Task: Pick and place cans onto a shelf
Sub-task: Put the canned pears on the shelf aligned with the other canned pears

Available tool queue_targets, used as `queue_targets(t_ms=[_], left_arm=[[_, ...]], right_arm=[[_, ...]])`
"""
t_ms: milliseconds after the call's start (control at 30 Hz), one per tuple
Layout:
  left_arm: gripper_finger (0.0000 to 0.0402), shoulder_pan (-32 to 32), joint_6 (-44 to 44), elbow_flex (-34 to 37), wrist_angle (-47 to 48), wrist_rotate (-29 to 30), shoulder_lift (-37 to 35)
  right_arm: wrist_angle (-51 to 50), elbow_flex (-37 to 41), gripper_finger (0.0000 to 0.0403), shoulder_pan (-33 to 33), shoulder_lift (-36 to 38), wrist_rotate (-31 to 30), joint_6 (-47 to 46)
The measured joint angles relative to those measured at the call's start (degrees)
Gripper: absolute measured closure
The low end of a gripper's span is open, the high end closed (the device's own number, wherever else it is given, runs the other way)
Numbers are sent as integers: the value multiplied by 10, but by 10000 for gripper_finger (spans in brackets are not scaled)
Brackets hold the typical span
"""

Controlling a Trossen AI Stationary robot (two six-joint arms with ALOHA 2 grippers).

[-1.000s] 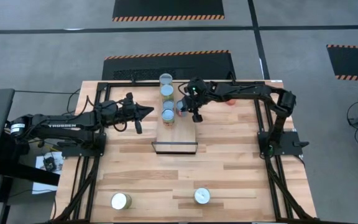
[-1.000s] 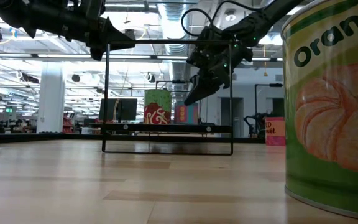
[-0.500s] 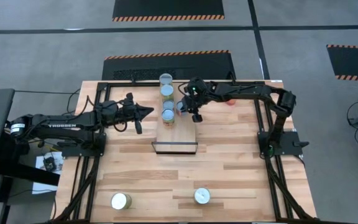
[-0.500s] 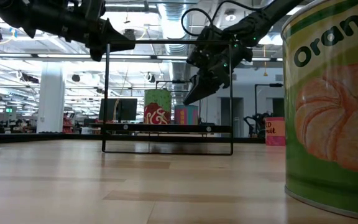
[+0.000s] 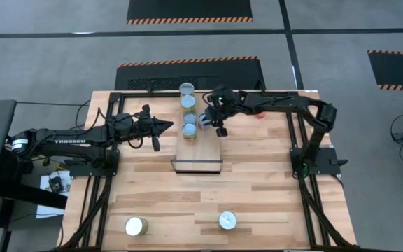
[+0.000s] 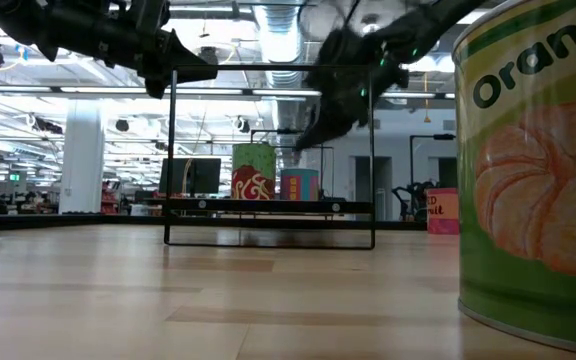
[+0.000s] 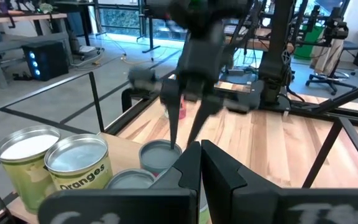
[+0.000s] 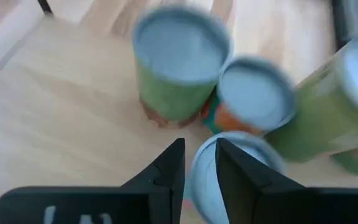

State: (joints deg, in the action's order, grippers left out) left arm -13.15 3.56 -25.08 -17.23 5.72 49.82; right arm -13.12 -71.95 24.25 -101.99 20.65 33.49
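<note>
The right claw hangs with its two dark fingers parted over a silver-topped can. Just beyond it stand a green-labelled can and an orange-labelled can, close together on light wood.

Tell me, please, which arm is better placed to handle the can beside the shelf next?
The right: its claw hangs open just above that can, while the left claw waits shut across the shelf.
</note>
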Motion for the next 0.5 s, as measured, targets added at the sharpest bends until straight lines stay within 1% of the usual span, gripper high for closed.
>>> queue_targets(t_ms=[100, 233, 267, 300, 433, 500], left_arm=[[401, 0, -8, 0, 0, -1, 0], [401, 0, -23, 0, -1, -5, 0], [401, 0, -26, 0, -2, -7, 0], [401, 0, -30, 0, -2, -10, 0], [401, 0, -51, 3, -8, -45, 0], [401, 1, -57, 25, -52, -63, 0]], right_arm=[[-18, -1, 313, -14, 45, -35, 4], [-78, 4, 369, -57, 118, -103, 12], [-90, 7, 385, -71, 138, -115, 5], [-98, 12, 392, -85, 159, -127, -8], [-126, 46, 388, -157, 236, -195, -98], [-132, 67, 393, -204, 271, -233, -147]])
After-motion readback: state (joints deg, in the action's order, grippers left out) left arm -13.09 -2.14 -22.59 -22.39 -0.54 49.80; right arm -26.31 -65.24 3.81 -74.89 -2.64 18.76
